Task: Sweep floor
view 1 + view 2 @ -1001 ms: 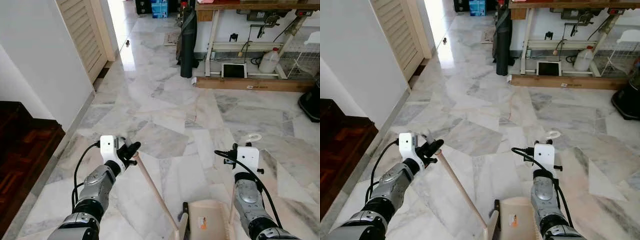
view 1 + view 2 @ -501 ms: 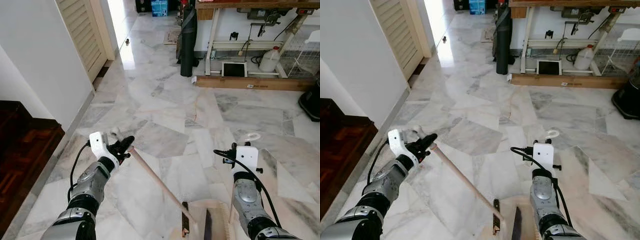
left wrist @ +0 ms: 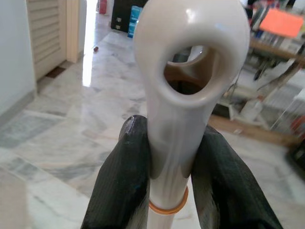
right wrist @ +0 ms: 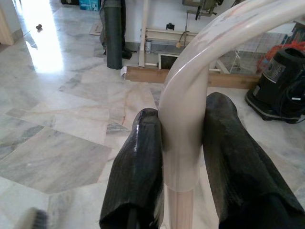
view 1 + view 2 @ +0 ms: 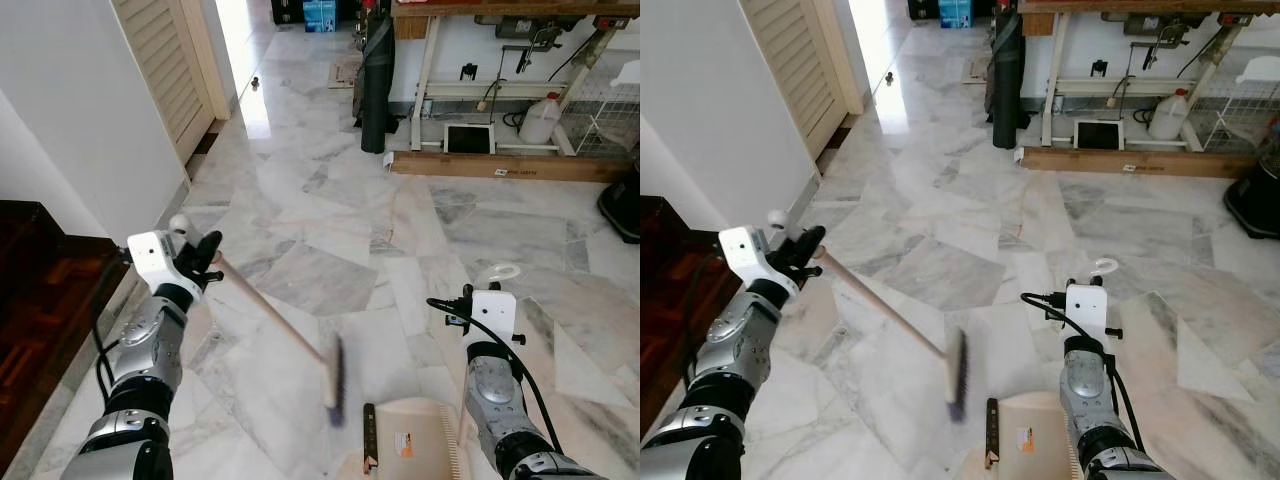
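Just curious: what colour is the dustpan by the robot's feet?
Beige dustpan, seen best in the left eye view.

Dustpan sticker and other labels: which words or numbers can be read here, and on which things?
No text can be read.
Dustpan: small white and orange sticker, too small to read.
Wooden plank: small white label, too small to read.
Blue box far away: print blurred.

1. Floor (image 5: 330, 215): grey-white marble slabs in irregular shapes, glossy, bright glare patch near the louvred door (image 5: 165, 70)
2. Beige dustpan (image 5: 410, 440) sits on it, near bottom edge
3. Wooden plank (image 5: 510, 167) lies along far side, under a workbench (image 5: 500, 12)
4. White jug (image 5: 540, 122) and dark rolled bundle (image 5: 377, 75) stand there
5. Black appliance (image 5: 622, 205) at far right
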You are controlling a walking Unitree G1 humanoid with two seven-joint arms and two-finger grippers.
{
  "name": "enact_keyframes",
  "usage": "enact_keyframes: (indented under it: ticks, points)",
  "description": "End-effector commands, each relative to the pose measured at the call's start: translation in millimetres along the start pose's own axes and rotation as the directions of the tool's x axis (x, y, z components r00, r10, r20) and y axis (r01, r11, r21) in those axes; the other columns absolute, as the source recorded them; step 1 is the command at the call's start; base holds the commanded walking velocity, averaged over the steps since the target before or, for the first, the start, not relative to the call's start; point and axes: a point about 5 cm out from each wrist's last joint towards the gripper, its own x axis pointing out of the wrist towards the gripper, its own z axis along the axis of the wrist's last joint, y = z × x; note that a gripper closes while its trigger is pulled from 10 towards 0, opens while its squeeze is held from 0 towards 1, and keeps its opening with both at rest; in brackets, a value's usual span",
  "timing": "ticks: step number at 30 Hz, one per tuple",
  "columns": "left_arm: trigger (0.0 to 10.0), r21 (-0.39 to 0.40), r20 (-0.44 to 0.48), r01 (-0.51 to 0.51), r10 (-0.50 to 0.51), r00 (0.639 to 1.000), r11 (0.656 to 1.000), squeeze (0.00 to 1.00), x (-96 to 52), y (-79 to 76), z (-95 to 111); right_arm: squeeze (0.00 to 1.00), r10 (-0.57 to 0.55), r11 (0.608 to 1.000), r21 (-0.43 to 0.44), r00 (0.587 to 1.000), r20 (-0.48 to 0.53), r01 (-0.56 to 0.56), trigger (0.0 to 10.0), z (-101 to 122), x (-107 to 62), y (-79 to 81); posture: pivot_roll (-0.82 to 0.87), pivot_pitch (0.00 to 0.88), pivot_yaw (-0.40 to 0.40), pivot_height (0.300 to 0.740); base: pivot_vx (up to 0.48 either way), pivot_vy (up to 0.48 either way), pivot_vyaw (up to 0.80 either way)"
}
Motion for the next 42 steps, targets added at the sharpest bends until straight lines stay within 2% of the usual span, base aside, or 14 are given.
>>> enact_keyframes:
  ticks: [1, 4, 11, 19, 25, 31, 38, 40, 42]
  points:
    - [10.0, 0.031, -0.059, 0.014, -0.013, 0.998, 0.999, 0.00, -5.0, -0.1, -11.0, 0.00, 0.020, 1.000, 0.003, 1.000, 0.001, -0.020, 10.0, 1.5, 0.1, 5.9, 0.08, 0.032, 0.074, 0.740, 0.000, 0.000, 0.00]
    - [10.0, 0.054, -0.101, 0.010, -0.005, 0.995, 0.999, 0.00, -8.5, -3.1, -22.5, 0.00, 0.018, 1.000, 0.003, 1.000, 0.004, -0.018, 10.0, 1.7, -0.1, 6.0, 0.08, 0.030, 0.075, 0.740, 0.000, 0.000, 0.00]
    - [10.0, 0.036, -0.164, 0.006, 0.000, 0.986, 0.999, 0.00, -11.1, -13.5, -43.1, 0.00, 0.015, 1.000, -0.023, 1.000, 0.017, -0.015, 10.0, 2.5, 1.1, 0.2, 0.06, 0.030, 0.074, 0.740, 0.000, 0.000, 0.00]
    - [10.0, 0.004, -0.180, 0.033, -0.032, 0.983, 0.999, 0.00, -9.3, -23.0, -49.0, 0.00, -0.014, 0.999, -0.051, 1.000, 0.011, 0.014, 10.0, -0.8, 0.8, -11.3, 0.05, 0.043, 0.074, 0.740, 0.000, 0.000, 0.00]
    - [10.0, -0.008, -0.179, 0.028, -0.029, 0.983, 1.000, 0.00, -10.9, -21.3, -50.0, 0.00, -0.026, 0.993, -0.115, 0.999, 0.023, 0.028, 10.0, -2.6, -0.6, -16.5, 0.05, 0.060, 0.072, 0.740, 0.000, 0.000, 0.00]
    - [10.0, -0.011, -0.178, 0.025, -0.027, 0.984, 1.000, 0.00, -11.4, -20.3, -49.8, 0.00, -0.022, 0.993, -0.118, 1.000, 0.021, 0.025, 10.0, -3.4, -1.2, -16.5, 0.06, 0.069, 0.072, 0.740, 0.000, 0.000, 0.00]
    - [10.0, -0.026, -0.185, 0.041, -0.045, 0.982, 0.999, 0.00, -10.8, -20.0, -48.8, 0.00, -0.003, 0.993, -0.116, 1.000, 0.006, 0.003, 10.0, -6.4, -4.4, -7.1, 0.07, 0.076, 0.074, 0.740, 0.000, 0.000, 0.00]
    - [10.0, -0.036, -0.195, 0.055, -0.061, 0.979, 0.998, 0.00, -10.4, -21.2, -49.4, 0.00, 0.004, 0.993, -0.114, 1.000, -0.001, -0.004, 10.0, -7.8, -5.9, -3.7, 0.07, 0.072, 0.075, 0.740, 0.000, 0.000, 0.00]
    - [10.0, -0.045, -0.247, 0.096, -0.104, 0.964, 0.994, 0.00, -11.8, -24.5, -55.5, 0.00, 0.010, 0.993, -0.115, 1.000, -0.018, -0.012, 10.0, -12.1, -9.4, -0.4, 0.08, 0.066, 0.075, 0.740, 0.000, 0.000, 0.00]
